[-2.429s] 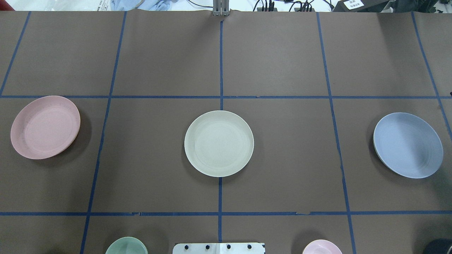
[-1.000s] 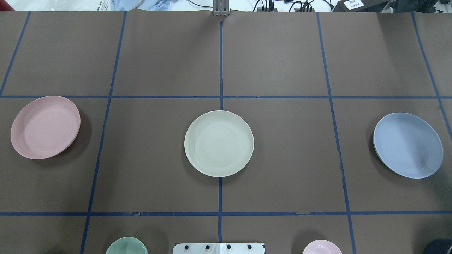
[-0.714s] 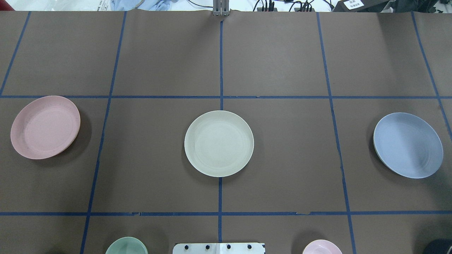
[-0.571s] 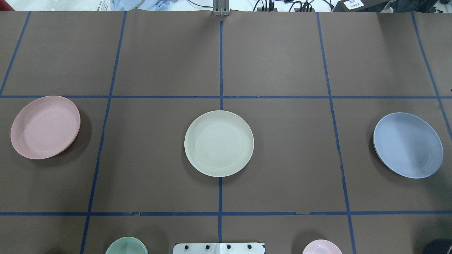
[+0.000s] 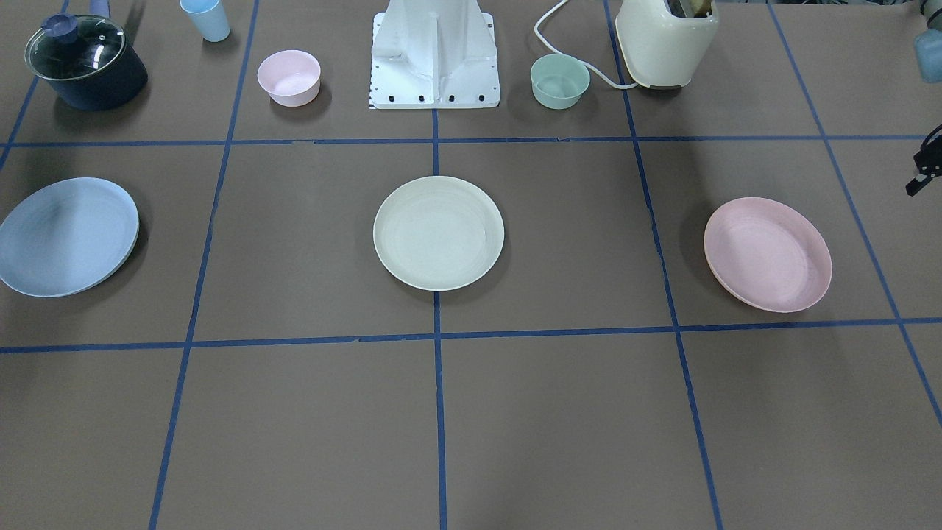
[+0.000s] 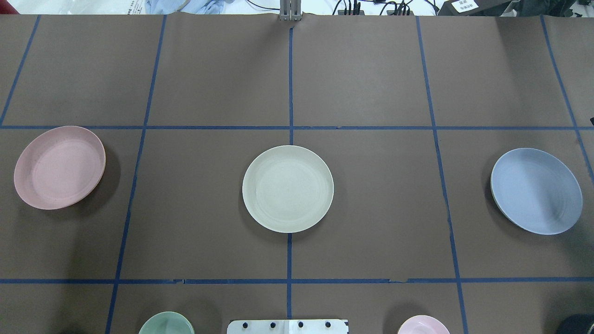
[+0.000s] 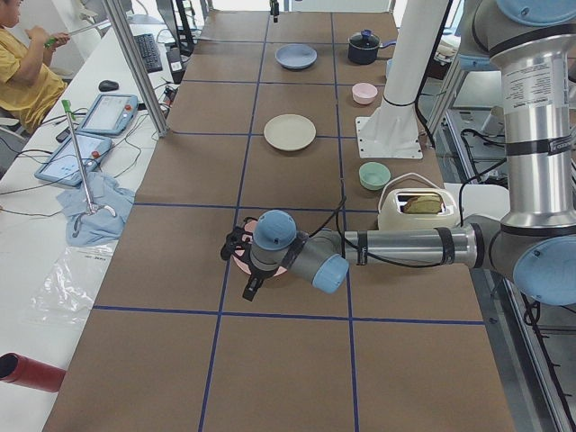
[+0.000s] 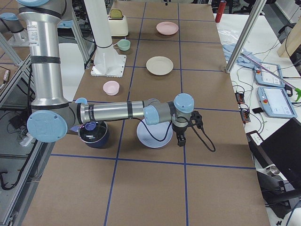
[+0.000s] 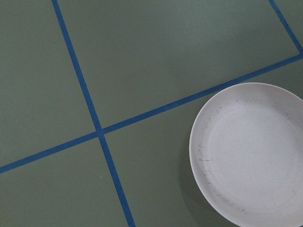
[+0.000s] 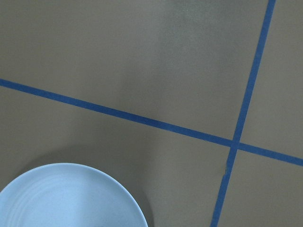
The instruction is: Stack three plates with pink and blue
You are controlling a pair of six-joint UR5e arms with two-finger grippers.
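Observation:
Three plates lie apart in a row on the brown table. The cream-white plate (image 6: 287, 189) is in the middle. The pale pink plate (image 6: 59, 167) is on my left and shows at the lower right of the left wrist view (image 9: 251, 156). The pale blue plate (image 6: 536, 190) is on my right and shows at the bottom left of the right wrist view (image 10: 71, 201). My left gripper (image 7: 249, 288) hangs high beside the pink plate. My right gripper (image 8: 181, 139) hangs high beside the blue plate. I cannot tell whether either is open or shut. Neither touches a plate.
Along the robot's side stand a small pink bowl (image 5: 288, 77), a mint-green bowl (image 5: 560, 81), a dark pot with a glass lid (image 5: 85, 62), a pale blue cup (image 5: 205, 18), a cream toaster (image 5: 666, 40) and the robot base (image 5: 434, 55).

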